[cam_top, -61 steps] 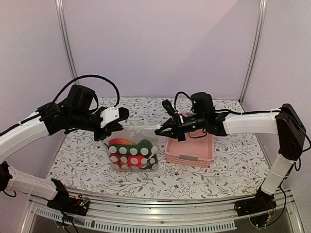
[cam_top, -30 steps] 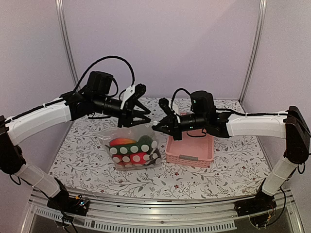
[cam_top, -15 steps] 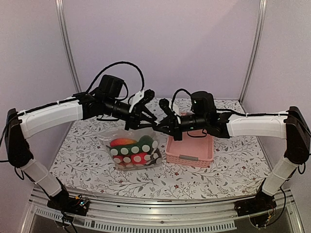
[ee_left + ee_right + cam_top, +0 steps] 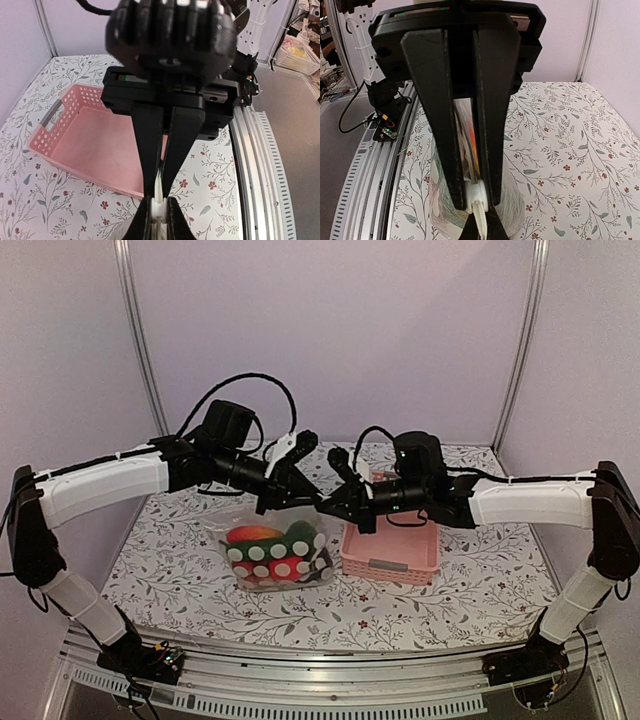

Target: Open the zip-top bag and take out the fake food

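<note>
The zip-top bag (image 4: 262, 522) stands on the table holding the fake food (image 4: 272, 562), red, orange and green pieces behind white dots. My left gripper (image 4: 312, 499) and right gripper (image 4: 326, 506) meet tip to tip at the bag's top right corner. In the left wrist view my left gripper (image 4: 161, 209) is shut on the white zip slider (image 4: 161, 212). The right gripper's fingers (image 4: 150, 150) come from above, pinching the white zip strip. In the right wrist view my right gripper (image 4: 486, 229) is shut on that strip (image 4: 485, 220), just below the slider (image 4: 479, 196). The bag (image 4: 442, 200) hangs behind.
A pink slotted basket (image 4: 388, 566) stands right of the bag, under the right arm; it also shows in the left wrist view (image 4: 75, 120). The table has a floral cover. Metal rails run along its near edge (image 4: 300, 695), and walls close the back and sides.
My left gripper has swung from the bag's left side across to its top right corner and closed on the slider. The right gripper has kept hold of the corner.
</note>
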`<control>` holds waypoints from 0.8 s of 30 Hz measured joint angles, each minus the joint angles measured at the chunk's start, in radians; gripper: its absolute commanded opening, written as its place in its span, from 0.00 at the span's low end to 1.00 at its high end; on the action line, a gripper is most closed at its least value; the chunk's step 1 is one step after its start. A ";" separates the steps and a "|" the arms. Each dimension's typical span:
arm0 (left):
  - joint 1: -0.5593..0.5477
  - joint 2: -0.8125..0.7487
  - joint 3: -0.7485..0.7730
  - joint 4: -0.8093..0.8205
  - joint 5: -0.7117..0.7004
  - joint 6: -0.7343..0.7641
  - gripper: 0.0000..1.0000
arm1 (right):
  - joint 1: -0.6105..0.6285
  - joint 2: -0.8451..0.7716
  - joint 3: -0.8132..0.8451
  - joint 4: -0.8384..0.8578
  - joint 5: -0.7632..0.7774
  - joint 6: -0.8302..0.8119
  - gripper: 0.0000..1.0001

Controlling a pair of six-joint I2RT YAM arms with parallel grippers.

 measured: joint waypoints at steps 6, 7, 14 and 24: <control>0.020 -0.090 -0.096 0.009 -0.051 -0.025 0.06 | -0.005 -0.015 -0.030 0.001 0.004 0.005 0.00; 0.025 -0.105 -0.109 0.008 -0.065 -0.029 0.06 | -0.008 -0.018 -0.035 0.004 0.005 0.008 0.00; 0.064 -0.204 -0.186 0.001 -0.155 -0.075 0.06 | -0.029 -0.022 -0.048 0.025 0.021 0.034 0.00; 0.114 -0.394 -0.327 0.001 -0.286 -0.199 0.06 | -0.043 0.002 -0.027 0.076 0.042 0.082 0.00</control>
